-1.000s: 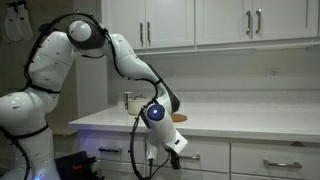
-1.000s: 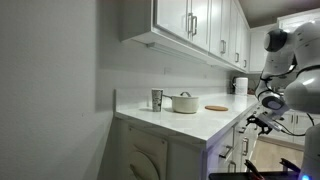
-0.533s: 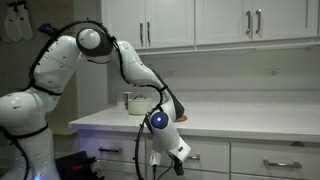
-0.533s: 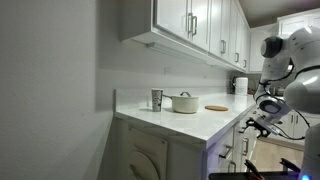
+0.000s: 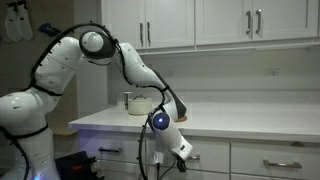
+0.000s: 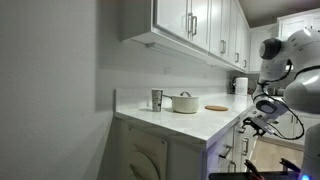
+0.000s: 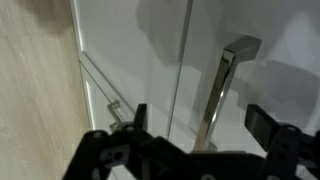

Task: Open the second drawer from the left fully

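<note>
The second drawer from the left (image 7: 285, 60) fills the wrist view, a white recessed-panel front seen close up and turned on its side. Its short silver bar handle (image 7: 220, 95) stands out from the panel and casts a shadow beside it. The handle lies in the gap between the two dark jaws, which are spread wide and released. One fingertip (image 7: 139, 112) sits well to one side of the bar and the other well to the opposite side, neither touching it. A second, smaller handle (image 7: 115, 108) shows dimly beyond a seam in the white fronts.

In an exterior view the same drawer (image 5: 212, 160) sits under the white tabletop (image 5: 250, 122). The jaws are close to the middle of its front, with the handle showing just beside them. The drawer is still shut. The white arm (image 5: 135, 65) reaches down to it from the left. On the tabletop behind the arm stands a pale pot (image 5: 138, 103), with white upper cabinets (image 5: 230, 20) above.
</note>
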`<move>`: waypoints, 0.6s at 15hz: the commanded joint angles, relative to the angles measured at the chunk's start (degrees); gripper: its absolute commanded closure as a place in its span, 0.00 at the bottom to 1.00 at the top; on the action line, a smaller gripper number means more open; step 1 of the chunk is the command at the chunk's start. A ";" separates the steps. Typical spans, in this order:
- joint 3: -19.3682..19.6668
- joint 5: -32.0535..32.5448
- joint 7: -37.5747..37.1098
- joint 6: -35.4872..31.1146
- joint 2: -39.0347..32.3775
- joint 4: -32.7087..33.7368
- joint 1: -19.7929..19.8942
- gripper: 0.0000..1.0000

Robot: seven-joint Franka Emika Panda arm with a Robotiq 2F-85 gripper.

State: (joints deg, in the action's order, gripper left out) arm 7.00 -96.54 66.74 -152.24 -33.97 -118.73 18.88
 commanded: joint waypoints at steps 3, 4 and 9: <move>-0.73 -1.41 1.15 -1.91 -0.80 2.19 -1.12 0.00; -0.66 -0.77 0.68 -2.72 -1.33 2.48 -1.55 0.00; -0.46 1.45 -0.64 -6.58 -3.77 3.85 -3.47 0.00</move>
State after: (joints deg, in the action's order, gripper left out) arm 6.57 -96.15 67.31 -155.47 -35.39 -117.15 17.25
